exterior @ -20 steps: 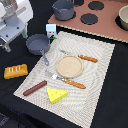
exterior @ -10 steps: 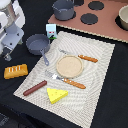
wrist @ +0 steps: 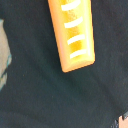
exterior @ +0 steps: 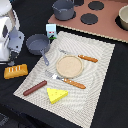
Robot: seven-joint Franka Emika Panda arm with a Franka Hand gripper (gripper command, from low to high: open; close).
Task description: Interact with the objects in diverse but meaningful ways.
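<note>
The gripper (exterior: 11, 62) hangs at the exterior view's left edge, well above the black tabletop (exterior: 112, 95); its fingers are hidden behind the white and grey arm body, so whether they are apart or together cannot be told. Just beside it, toward the exterior view's right, the orange-brown bread loaf (exterior: 15, 71) lies flat on the black surface, off the mat. The wrist view shows the same loaf (wrist: 73, 33) with its pale score marks, against dark tabletop.

A beige woven placemat (exterior: 100, 65) covers the middle of the table. The small grey saucepan (exterior: 37, 44) sits at the mat's far left corner, its long handle reaching onto the mat. Behind it stands the white milk carton (exterior: 51, 31). At the mat's centre lies a round wooden plate (exterior: 68, 65), with an orange-handled knife (exterior: 80, 56) beyond it and an orange-handled fork (exterior: 66, 80) in front. Nearer the camera, the reddish-brown sausage (exterior: 34, 88) and the yellow cheese wedge (exterior: 57, 94) lie near each other.

At the back is a pink toy stove (exterior: 95, 22) with dark burners; a larger grey pot (exterior: 63, 9) stands on it.
</note>
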